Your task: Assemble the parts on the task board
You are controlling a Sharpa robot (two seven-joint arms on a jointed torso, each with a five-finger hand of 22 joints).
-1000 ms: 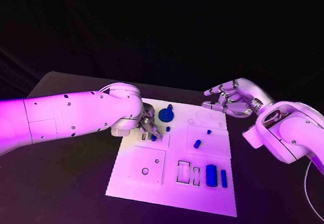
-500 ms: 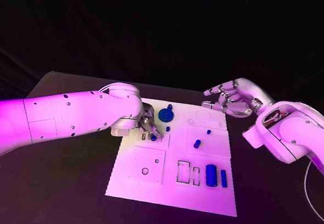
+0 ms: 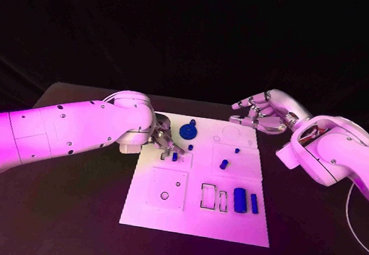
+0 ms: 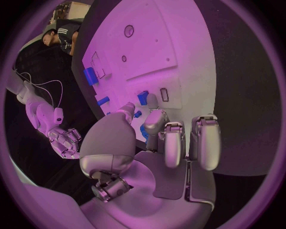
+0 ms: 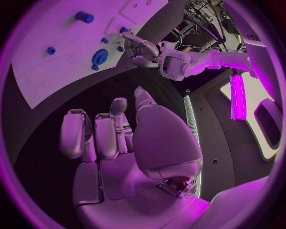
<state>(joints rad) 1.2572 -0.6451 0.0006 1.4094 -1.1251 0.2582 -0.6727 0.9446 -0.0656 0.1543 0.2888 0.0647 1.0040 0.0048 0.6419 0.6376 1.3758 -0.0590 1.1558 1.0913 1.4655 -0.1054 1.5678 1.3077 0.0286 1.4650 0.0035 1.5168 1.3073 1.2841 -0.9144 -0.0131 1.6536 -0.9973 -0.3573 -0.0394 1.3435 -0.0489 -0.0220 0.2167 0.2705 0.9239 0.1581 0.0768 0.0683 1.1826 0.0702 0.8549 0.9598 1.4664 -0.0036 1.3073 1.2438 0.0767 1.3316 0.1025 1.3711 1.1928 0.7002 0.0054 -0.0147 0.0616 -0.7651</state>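
The white task board (image 3: 193, 220) lies mid-table. My left hand (image 3: 160, 139) hovers over its far left corner, thumb and one finger (image 4: 153, 106) stretched toward a small blue part (image 3: 174, 156) (image 4: 143, 98) standing next to a narrow slot; nothing is gripped. A blue gear (image 3: 188, 130) (image 5: 99, 57) sits just beyond it. More blue parts lie on the board: a peg (image 3: 225, 164), a cylinder (image 3: 240, 199) (image 4: 89, 75) and a bar (image 3: 254, 203). My right hand (image 3: 266, 111) (image 5: 113, 133) is raised past the board's far right corner, fingers loosely bent, holding nothing.
The board carries empty rectangular slots (image 3: 208, 195) and a round hole (image 3: 164, 195) near its front. Black table (image 3: 56, 212) surrounds it on all sides. My left arm (image 3: 66, 132) crosses the table's left part.
My left hand has drawn back a little to the left from the small blue part, which now shows more fully. The right hand has not moved.
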